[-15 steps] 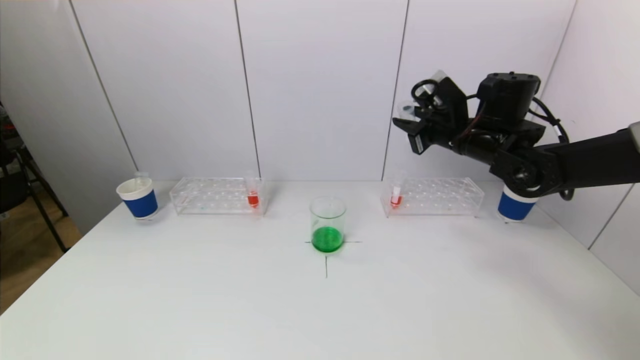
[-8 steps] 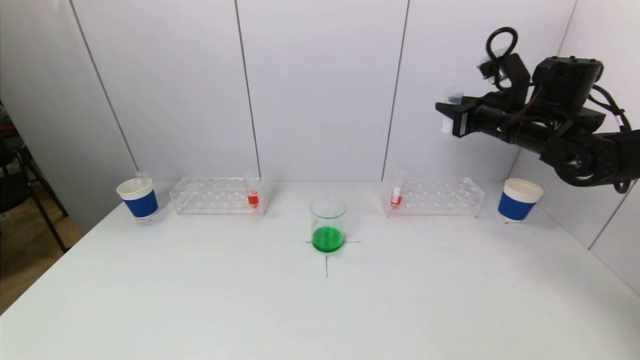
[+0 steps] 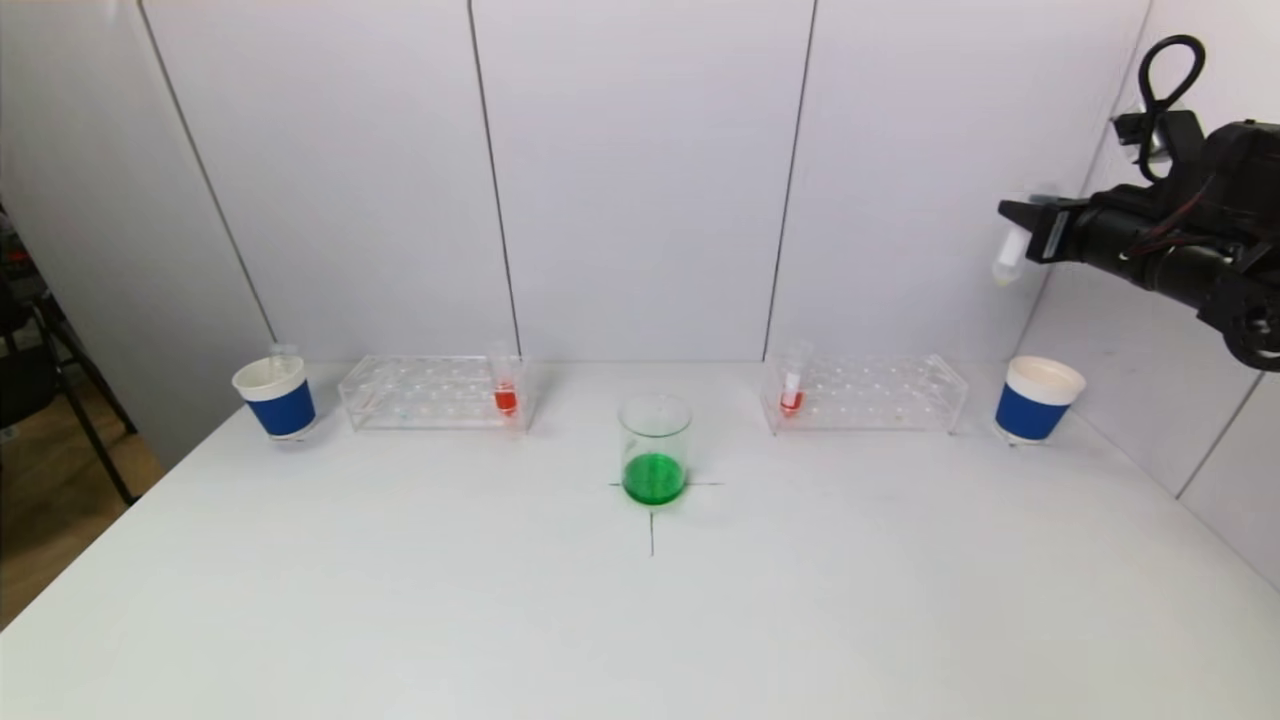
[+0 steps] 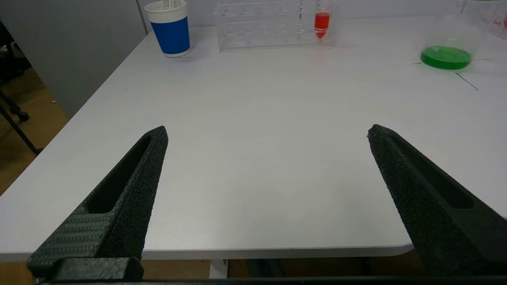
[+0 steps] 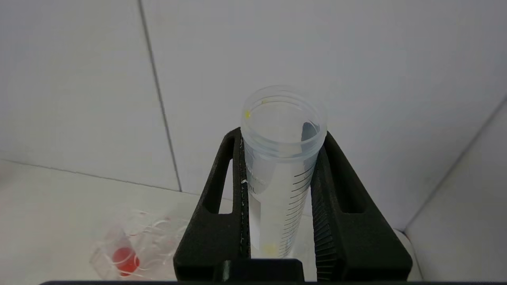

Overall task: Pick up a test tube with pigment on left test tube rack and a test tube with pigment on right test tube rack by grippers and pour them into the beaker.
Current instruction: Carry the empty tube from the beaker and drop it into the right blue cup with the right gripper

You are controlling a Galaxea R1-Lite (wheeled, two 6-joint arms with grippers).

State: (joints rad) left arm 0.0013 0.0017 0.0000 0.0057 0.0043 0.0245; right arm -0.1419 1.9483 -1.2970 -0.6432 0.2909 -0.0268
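Right now, our grip: right gripper [image 5: 283,174] clamps an emptied tube [image 5: 282,166] high above the right cup [image 3: 1040,398].
Our aim: we should lower it upright into that cup.
Our left gripper [image 4: 267,132]: spread wide, parked.
Beaker [image 3: 655,449]: table centre, green.

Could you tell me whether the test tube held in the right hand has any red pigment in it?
No, the test tube clamped in the right hand looks clear and empty, with no red inside.
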